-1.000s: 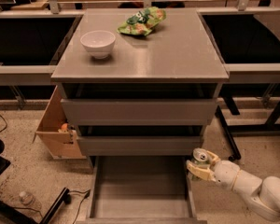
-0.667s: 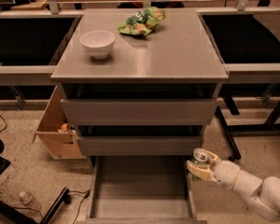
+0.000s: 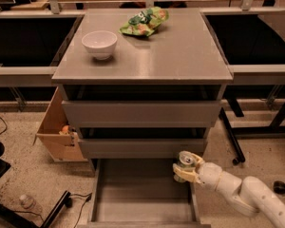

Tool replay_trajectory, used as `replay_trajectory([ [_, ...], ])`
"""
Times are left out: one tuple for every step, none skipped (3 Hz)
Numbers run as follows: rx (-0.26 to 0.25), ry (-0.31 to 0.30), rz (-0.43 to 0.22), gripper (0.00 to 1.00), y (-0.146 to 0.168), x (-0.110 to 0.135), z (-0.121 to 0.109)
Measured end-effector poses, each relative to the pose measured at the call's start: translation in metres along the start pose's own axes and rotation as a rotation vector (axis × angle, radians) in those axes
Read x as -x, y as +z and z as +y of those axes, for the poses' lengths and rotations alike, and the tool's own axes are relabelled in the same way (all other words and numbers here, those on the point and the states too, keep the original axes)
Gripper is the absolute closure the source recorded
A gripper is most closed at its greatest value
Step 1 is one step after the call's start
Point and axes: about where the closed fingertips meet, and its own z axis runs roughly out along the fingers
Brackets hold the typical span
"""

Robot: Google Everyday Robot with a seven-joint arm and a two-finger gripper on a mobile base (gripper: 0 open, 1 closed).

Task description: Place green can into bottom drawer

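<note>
Gripper holding green can moved over bottom drawer

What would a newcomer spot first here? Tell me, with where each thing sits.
The eye goes first to the gripper at lower right, shut on the green can and holding it at the right rear corner of the pulled-out bottom drawer. Next come the white bowl at the left of the cabinet top and the snack bag near its back edge.
</note>
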Motion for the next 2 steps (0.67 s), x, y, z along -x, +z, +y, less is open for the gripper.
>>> replay_trajectory([
  [0.063, -0.1, -0.019, 1.0, 0.054, -0.049, 0.0],
  [0.104, -0.176, -0.005, 1.0, 0.097, -0.095, -0.006],
])
